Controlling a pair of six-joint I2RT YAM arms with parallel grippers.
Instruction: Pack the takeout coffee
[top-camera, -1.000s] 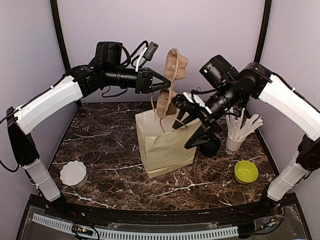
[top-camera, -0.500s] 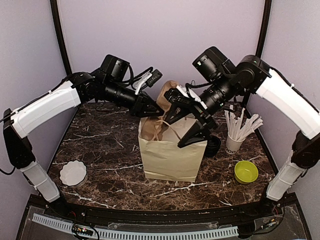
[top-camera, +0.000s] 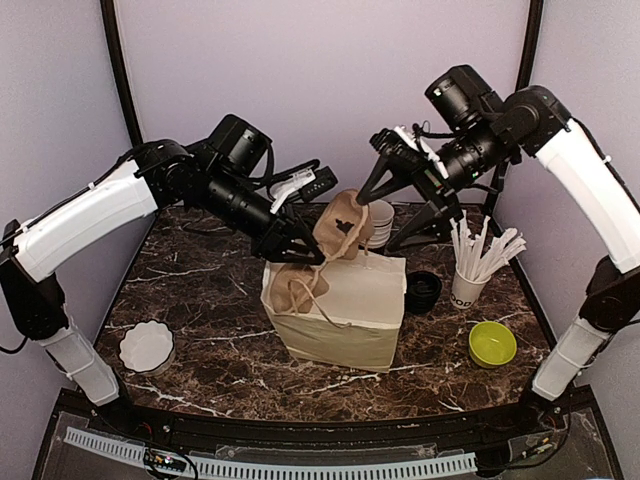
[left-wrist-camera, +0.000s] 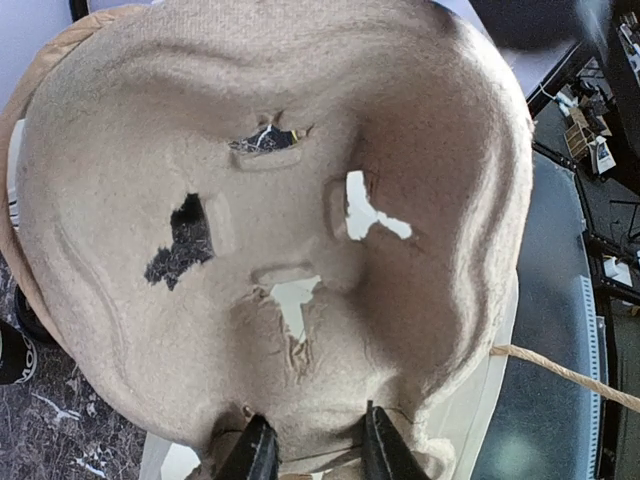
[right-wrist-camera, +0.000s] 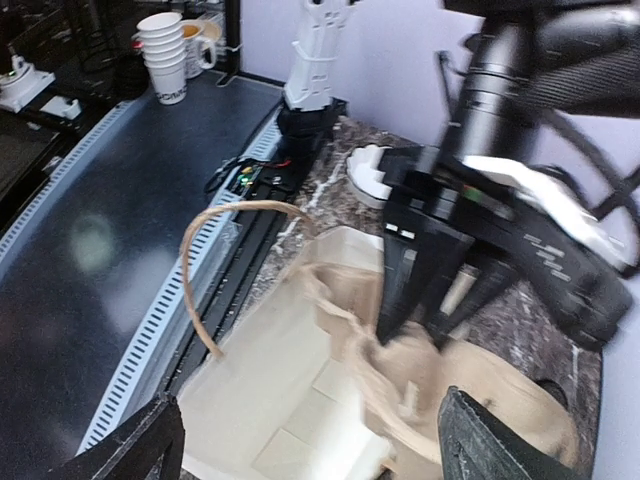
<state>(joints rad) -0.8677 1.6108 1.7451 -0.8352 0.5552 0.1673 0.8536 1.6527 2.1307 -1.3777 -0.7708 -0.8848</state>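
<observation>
Currently the left arm reaches down to the right, its claw (top-camera: 308, 256) clamped on the tan moulded-pulp cup carrier (top-camera: 345, 225), which stands in the beige paper bag (top-camera: 350, 310). Right arm is held high behind the bag, claw (top-camera: 377, 220) spread apart. A stack of black cup (top-camera: 423, 290) lids sits on the dark marble tabletop (top-camera: 220, 300) just right of the bag.

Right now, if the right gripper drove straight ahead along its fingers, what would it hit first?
The right gripper would probably meet the pulp cup carrier sticking out of the paper bag. The left gripper clamps the carrier and sits just behind it. Depth is hard to judge from the wrist view.
</observation>
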